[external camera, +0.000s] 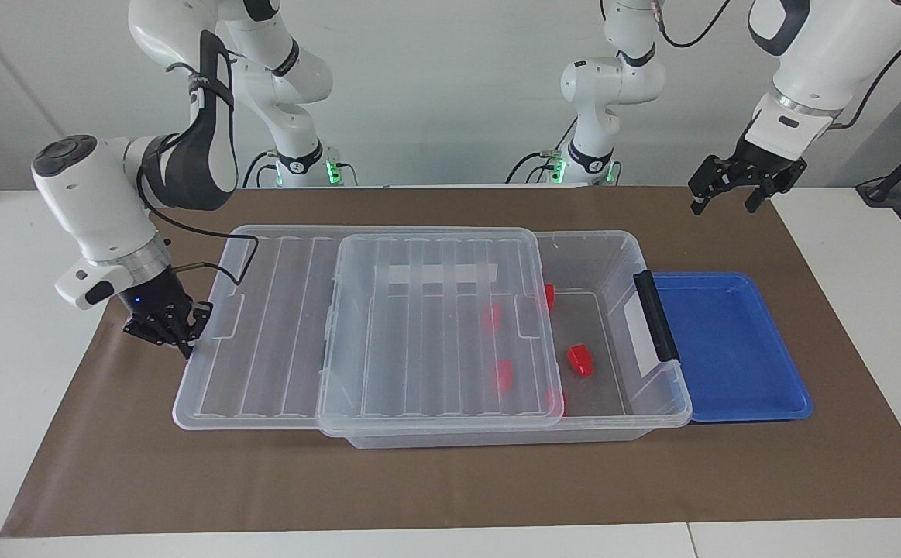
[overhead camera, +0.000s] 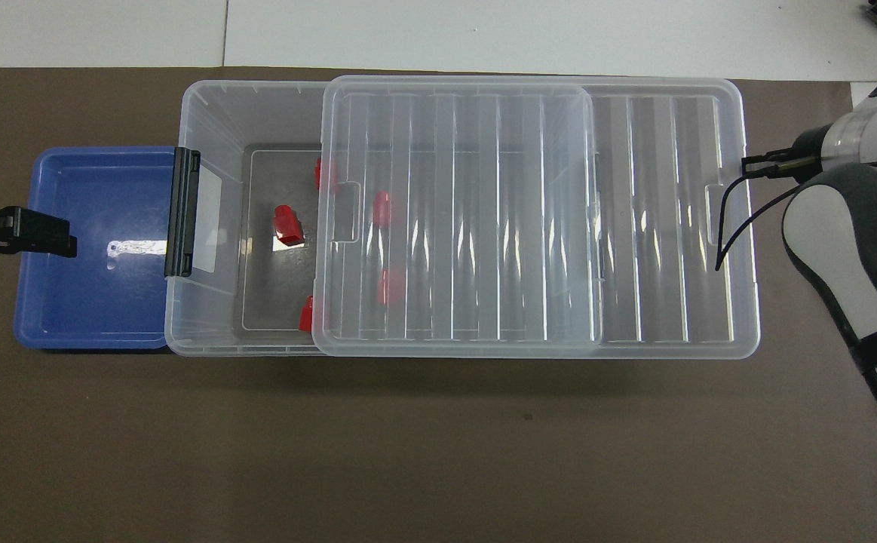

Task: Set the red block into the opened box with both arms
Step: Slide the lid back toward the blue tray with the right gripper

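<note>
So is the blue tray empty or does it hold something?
Empty. The blue tray shows only its bare floor; all visible red blocks lie inside the box.

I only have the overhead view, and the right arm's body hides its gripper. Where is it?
Observer: The right gripper is down near the height of the box rim, its tip against the end edge of the lid at the right arm's end of the table.
Operator: Open or shut?
Observer: Its jaws are shut, with nothing between them.
Operator: The left one looks like it is in the blue tray. Is it?
Observer: No. The left gripper hangs high in the air, well clear of the blue tray, jaws open and empty.
</note>
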Controlling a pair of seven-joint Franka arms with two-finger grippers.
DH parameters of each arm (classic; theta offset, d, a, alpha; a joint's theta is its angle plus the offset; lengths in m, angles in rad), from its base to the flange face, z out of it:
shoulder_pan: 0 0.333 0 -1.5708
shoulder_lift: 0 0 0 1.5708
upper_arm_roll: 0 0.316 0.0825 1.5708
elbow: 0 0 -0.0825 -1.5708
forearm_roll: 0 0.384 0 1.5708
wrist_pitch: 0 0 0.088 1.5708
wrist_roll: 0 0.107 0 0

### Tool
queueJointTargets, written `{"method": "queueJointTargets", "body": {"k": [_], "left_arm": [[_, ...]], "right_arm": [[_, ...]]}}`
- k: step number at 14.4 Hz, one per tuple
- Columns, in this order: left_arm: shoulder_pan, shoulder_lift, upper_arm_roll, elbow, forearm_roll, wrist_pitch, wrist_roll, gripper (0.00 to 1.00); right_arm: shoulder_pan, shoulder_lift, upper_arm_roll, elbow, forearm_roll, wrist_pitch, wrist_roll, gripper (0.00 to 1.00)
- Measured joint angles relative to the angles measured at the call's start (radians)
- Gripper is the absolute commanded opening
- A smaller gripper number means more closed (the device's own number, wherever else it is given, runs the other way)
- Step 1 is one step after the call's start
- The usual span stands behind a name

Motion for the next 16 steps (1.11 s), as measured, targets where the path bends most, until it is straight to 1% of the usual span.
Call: {"method": "queueJointTargets", "body": {"k": [2, 7, 10, 16], "left_arm": [[0.000, 0.000, 0.000, 0.000, 0.000, 0.000, 0.000, 1.00], [0.000, 0.000, 0.000, 0.000, 0.000, 0.000, 0.000, 1.00], [0.000, 0.000, 0.000, 0.000, 0.000, 0.001, -0.001, 1.00], [0.000, 0.000, -0.001, 0.000, -0.001, 0.001, -0.002, 1.00]], "right_arm": [[0.029, 0.001, 0.001, 0.000, 0.000, 0.000, 0.024, 0.00], [0.113, 0.002, 0.001, 0.000, 0.001, 0.000, 0.153, 0.00], [0.152, 0.002, 0.002, 0.000, 0.006, 0.000, 0.177, 0.00], [0.193, 0.002, 0.001, 0.000, 0.090, 0.000, 0.185, 0.00]]}}
